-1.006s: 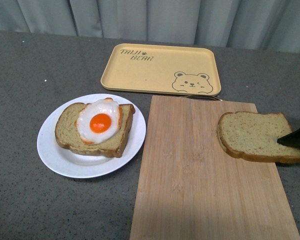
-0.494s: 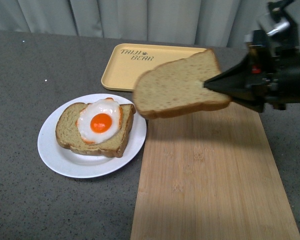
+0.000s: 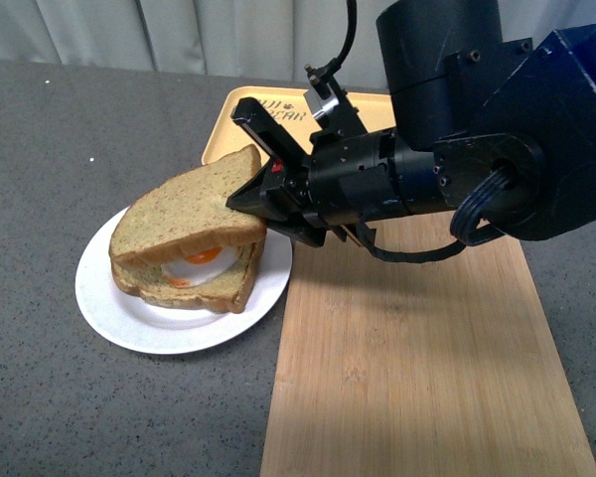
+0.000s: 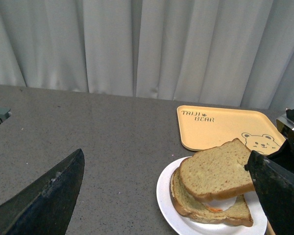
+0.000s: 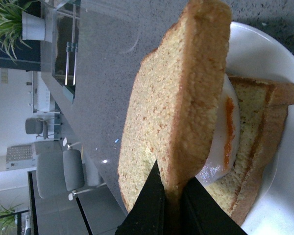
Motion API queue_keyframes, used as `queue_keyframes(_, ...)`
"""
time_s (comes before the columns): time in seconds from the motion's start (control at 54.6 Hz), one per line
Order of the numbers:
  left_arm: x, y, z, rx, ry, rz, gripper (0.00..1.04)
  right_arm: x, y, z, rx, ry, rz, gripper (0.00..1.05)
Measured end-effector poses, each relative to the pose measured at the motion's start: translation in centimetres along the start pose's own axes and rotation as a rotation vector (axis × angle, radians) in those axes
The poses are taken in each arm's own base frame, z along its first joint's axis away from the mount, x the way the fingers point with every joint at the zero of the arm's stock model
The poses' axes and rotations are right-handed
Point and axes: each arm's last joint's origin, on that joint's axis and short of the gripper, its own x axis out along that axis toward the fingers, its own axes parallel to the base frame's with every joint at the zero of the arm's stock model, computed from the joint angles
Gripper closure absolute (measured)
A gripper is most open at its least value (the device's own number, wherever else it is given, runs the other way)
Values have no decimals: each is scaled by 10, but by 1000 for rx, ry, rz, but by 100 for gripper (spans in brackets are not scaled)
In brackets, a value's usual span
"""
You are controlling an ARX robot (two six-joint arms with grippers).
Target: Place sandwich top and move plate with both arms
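Right tool (image 3: 243,202) pinches the sandwich top (image 3: 184,211) by its edge — tilted over the egg-topped bread (image 3: 194,286) on the plate (image 3: 104,298). Left tool (image 4: 164,155) spread wide.

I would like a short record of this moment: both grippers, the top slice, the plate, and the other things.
right gripper: shut on the sandwich top's edge
sandwich top: tilted over the fried egg
plate: white, holds lower slice and egg
left gripper: open, empty
others: wooden board, yellow tray
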Motion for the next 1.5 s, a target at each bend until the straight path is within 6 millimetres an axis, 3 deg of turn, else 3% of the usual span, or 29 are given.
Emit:
queue_keyframes(0.091, 0, 0, 0, 0, 0, 0, 7, 5, -3, -2, 14, 5, -33, 100)
queue_keyframes(0.183, 0, 0, 0, 0, 0, 0, 7, 2, -8, -3, 25, -11, -62, 79)
queue_keyframes(0.256, 0, 0, 0, 0, 0, 0, 7, -4, -10, -5, 29, -28, -76, 69)
queue_keyframes(0.476, 0, 0, 0, 0, 0, 0, 7, -49, -6, -5, -137, -156, -206, 31)
queue_keyframes(0.586, 0, 0, 0, 0, 0, 0, 7, -60, -1, 1, -197, -188, -215, 13)
queue_keyframes(0.622, 0, 0, 0, 0, 0, 0, 7, -57, -5, -2, -337, -353, -299, 17)
queue_keyframes(0.64, 0, 0, 0, 0, 0, 0, 7, -59, -10, -5, -440, -528, -417, 22)
queue_keyframes(0.732, 0, 0, 0, 0, 0, 2, 7, -82, -21, -26, -626, -778, -626, 38)
queue_keyframes(0.823, 0, 0, 0, 0, -1, 3, 7, -112, -17, -33, -681, -949, -738, 53)
queue_keyframes(0.952, 0, 0, 0, 0, -1, 2, 7, -144, -5, -38, -713, -1067, -741, 73)
queue_keyframes(1.098, 0, 0, 0, 0, -1, 0, 7, -151, -9, -44, -702, -1062, -764, 97)
queue_keyframes(1.135, 0, 0, 0, 0, -1, 0, 7, -160, -11, -49, -719, -1041, -759, 104)
queue_keyframes(1.299, 0, 0, 0, 0, 0, 4, 7, -216, -2, -92, -749, -1053, -778, 104)
queue_keyframes(1.501, 0, 0, 0, 0, -2, 0, 7, -240, 1, -116, -752, -1048, -782, 104)
